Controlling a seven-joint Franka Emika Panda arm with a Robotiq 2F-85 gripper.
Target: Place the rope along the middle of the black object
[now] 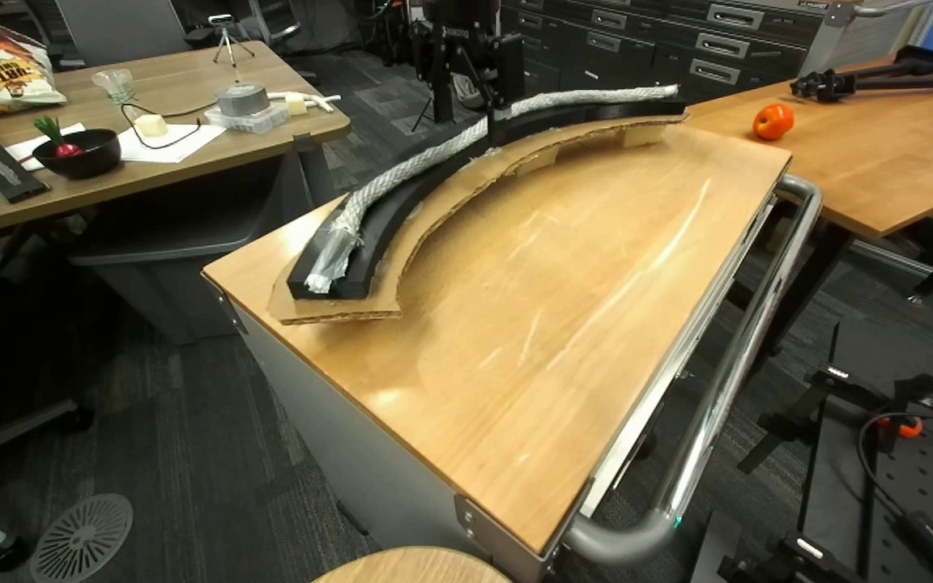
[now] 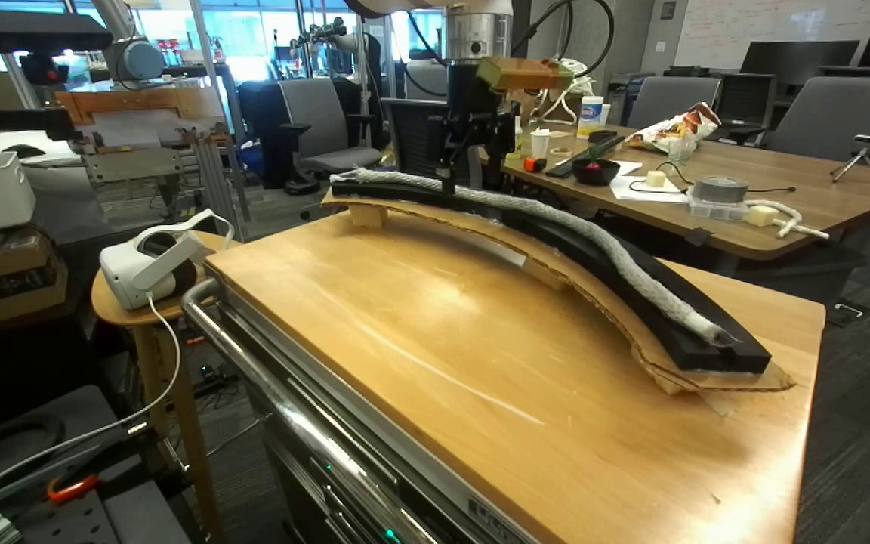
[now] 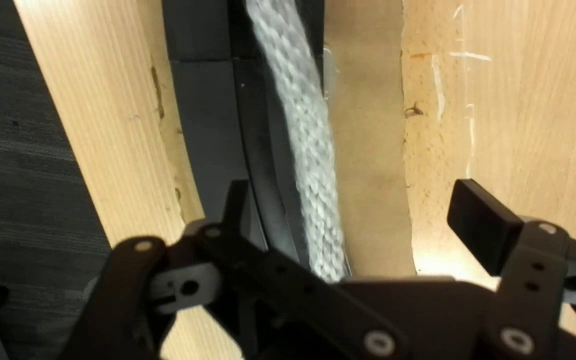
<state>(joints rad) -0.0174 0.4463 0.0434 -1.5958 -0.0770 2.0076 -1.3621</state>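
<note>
The light-grey rope [image 1: 414,165] lies along the curved black object [image 1: 406,200] on a wooden cart top; both also show in an exterior view (rope [image 2: 609,245], black object [image 2: 693,295]). In an exterior view, one rope end is wrapped in clear tape and sits at the track's near end. In the wrist view the rope [image 3: 308,135] runs beside the channel, towards the inner edge, leaving much of the channel of the black object [image 3: 208,110] uncovered. My gripper [image 3: 360,215] is open and empty. One finger is over the track, the other over the wood, with the rope between. Contact is unclear.
A cardboard base [image 1: 442,208] with small blocks under it carries the black object. A chrome rail [image 1: 726,389] runs along the cart's side. A wooden table with a black bowl [image 1: 86,154] stands behind. A white headset [image 2: 137,272] lies on a stool.
</note>
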